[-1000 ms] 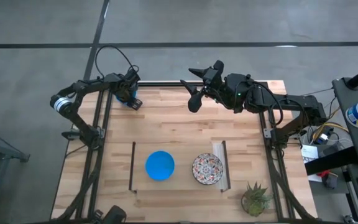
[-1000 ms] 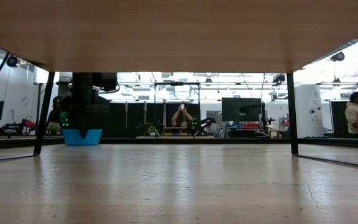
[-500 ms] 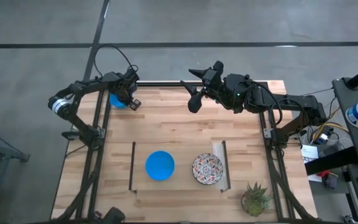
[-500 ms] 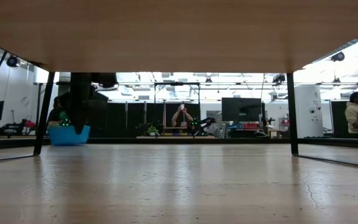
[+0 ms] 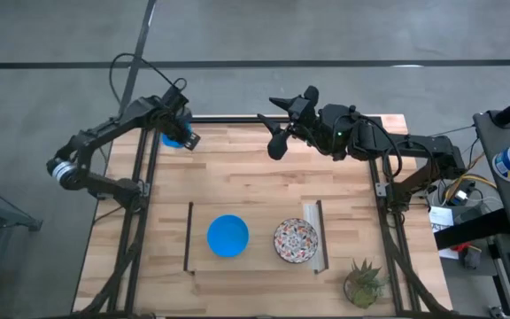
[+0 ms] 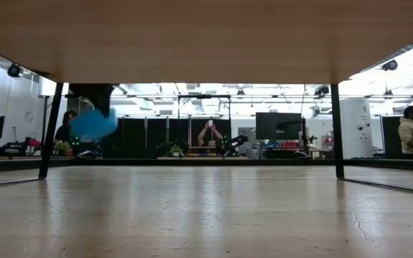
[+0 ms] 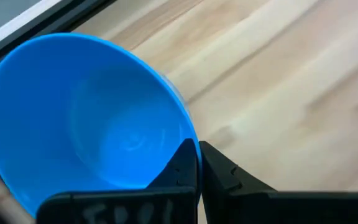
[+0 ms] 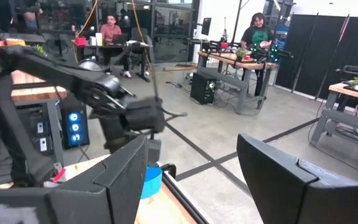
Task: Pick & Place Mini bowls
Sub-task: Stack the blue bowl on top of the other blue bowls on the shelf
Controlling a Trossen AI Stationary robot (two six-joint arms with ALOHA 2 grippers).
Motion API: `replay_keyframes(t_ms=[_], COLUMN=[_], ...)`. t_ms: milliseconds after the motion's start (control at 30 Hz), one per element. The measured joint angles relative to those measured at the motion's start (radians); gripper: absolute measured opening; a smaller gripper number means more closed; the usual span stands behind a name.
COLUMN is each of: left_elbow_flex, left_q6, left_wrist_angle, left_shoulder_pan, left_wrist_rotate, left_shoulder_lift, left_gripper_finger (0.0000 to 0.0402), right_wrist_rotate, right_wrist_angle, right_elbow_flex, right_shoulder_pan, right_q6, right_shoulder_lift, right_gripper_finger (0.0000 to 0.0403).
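High view: left gripper (image 5: 181,137) clamped on blue bowl (image 5: 171,139) at table's (image 5: 264,177) far left corner; second blue bowl (image 5: 227,236) and patterned bowl (image 5: 296,241) well apart toward the near edge; right gripper (image 5: 277,124) spread, empty. Low view: held bowl (image 6: 92,125) lifted clear, tilted. Left wrist view: fingertips (image 7: 191,163) pinching rim.

High and low views share the table (image 5: 264,177), wrist views closer.
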Motion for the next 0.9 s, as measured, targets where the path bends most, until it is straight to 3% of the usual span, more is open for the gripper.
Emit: replay_keyframes(t_ms=[333, 633, 900], left_elbow_flex=[0.101, 0.23, 0.38], left_q6=[-0.195, -0.304, -0.337], left_wrist_angle=[-0.004, -0.004, 0.001], left_shoulder_pan=[-0.156, -0.373, -0.65], left_wrist_rotate=[0.178, 0.167, 0.084], left_shoulder_lift=[-0.171, -0.241, -0.214], left_gripper_finger=[0.0, 0.0, 0.0], right_wrist_rotate=[0.0, 0.001, 0.0], right_wrist_angle=[0.01, 0.01, 0.008], right_elbow_flex=[0.0, 0.0, 0.0], right_shoulder_pan=[-0.019, -0.022, -0.021], right_q6=[0.05, 0.053, 0.077], right_shoulder_lift=[0.0, -0.004, -0.005], right_gripper_finger=[0.0242, 0.0242, 0.0242])
